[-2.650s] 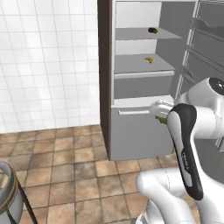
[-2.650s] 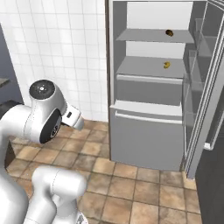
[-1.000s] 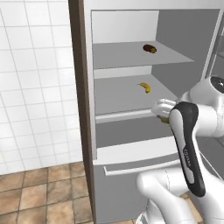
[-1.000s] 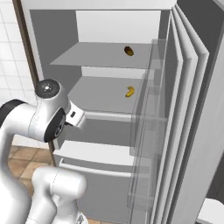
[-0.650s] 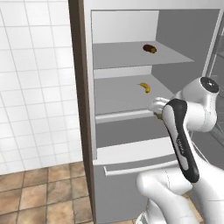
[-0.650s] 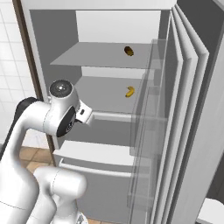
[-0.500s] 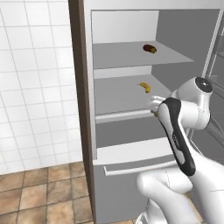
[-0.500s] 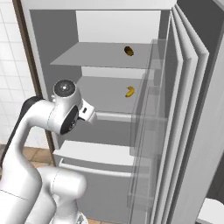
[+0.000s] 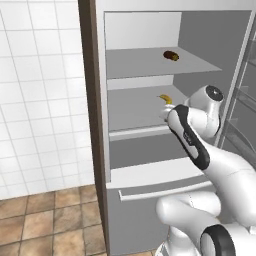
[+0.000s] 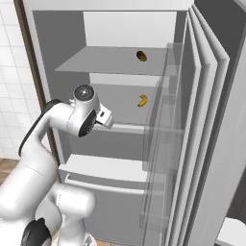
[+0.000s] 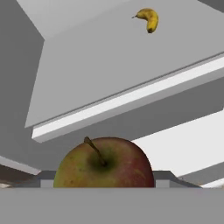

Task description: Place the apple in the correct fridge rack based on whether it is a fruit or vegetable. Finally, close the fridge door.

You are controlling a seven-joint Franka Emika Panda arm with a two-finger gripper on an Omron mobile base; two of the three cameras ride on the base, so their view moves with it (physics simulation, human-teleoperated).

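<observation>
arm nearer; apple stem-up

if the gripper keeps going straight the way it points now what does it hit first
Probably the fridge rack: the hand view looks over the held apple at its pale front strip and bare grey top. The banana lies farther back, off the line. Depth is hard to judge.

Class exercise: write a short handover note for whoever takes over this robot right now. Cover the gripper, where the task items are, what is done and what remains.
Gripper: shut on the apple, held in front of the open fridge.
Fridge rack: lower shelf, holds a banana toward the back; a brown item lies on the upper shelf.
Fridge door: wide open.
Done: apple picked up, brought to the fridge.
Left: set the apple on the rack beside the banana, release, withdraw, close the door.
</observation>
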